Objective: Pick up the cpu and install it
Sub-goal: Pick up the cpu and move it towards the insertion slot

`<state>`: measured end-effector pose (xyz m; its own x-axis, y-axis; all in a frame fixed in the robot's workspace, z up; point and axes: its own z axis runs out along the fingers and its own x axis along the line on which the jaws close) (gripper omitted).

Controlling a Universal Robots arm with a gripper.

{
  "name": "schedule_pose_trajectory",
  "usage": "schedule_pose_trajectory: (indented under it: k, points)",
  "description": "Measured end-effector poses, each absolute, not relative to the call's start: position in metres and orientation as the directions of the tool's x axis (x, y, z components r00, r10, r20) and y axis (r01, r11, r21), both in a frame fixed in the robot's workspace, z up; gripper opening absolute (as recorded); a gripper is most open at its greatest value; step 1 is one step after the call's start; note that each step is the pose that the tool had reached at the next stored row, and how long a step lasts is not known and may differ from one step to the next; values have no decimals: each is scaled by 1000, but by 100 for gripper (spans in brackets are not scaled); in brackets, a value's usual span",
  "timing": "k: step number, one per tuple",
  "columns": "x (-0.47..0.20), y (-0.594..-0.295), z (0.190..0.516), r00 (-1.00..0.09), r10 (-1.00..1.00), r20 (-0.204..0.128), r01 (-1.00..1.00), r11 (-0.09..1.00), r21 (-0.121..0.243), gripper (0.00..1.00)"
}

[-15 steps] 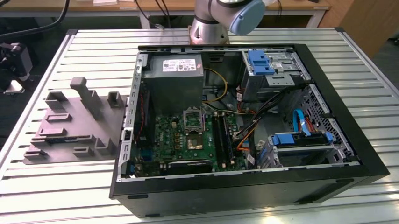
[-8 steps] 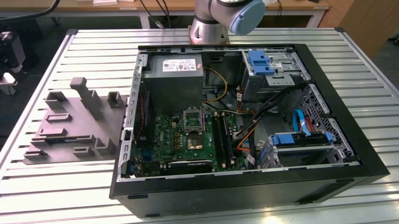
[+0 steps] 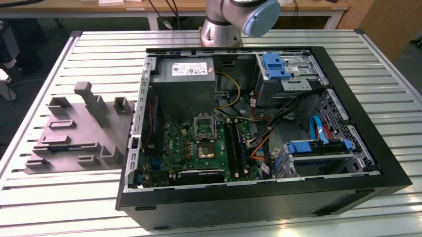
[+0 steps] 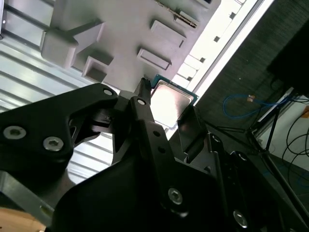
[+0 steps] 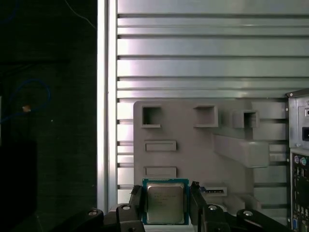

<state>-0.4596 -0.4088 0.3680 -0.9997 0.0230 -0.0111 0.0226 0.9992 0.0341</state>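
In both wrist views the cpu (image 5: 165, 202) (image 4: 170, 100), a small square chip with a pale silvery top and a green rim, sits between the black fingers (image 5: 136, 200) of my gripper (image 5: 165, 199) (image 4: 166, 110). The jaws stand closed against two opposite sides of the chip. It hangs well above the grey moulded tray (image 5: 193, 154) (image 4: 120, 29), which lies on the slatted metal table. In the exterior view the same tray (image 3: 72, 138) is on the exterior view's left of the open computer case (image 3: 257, 123). The silvery socket frame (image 3: 204, 129) lies on the green motherboard (image 3: 197, 153).
A darker square socket (image 3: 206, 149) sits just below the socket frame. Inside the case are a grey power supply (image 3: 188, 81), drive cages with blue clips (image 3: 275, 66) and loose cables (image 3: 277, 123). The arm's base (image 3: 224, 24) stands behind the case. The table's edge (image 5: 101, 121) borders dark floor.
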Motion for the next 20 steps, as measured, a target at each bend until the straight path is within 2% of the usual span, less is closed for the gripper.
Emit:
schedule_pose_trajectory:
  k: [9, 20]
  points:
    - [-460, -409, 393, -1000, 23, -14, 22, 999, 34, 47]
    - [-453, -409, 393, -1000, 23, -14, 22, 999, 34, 47]
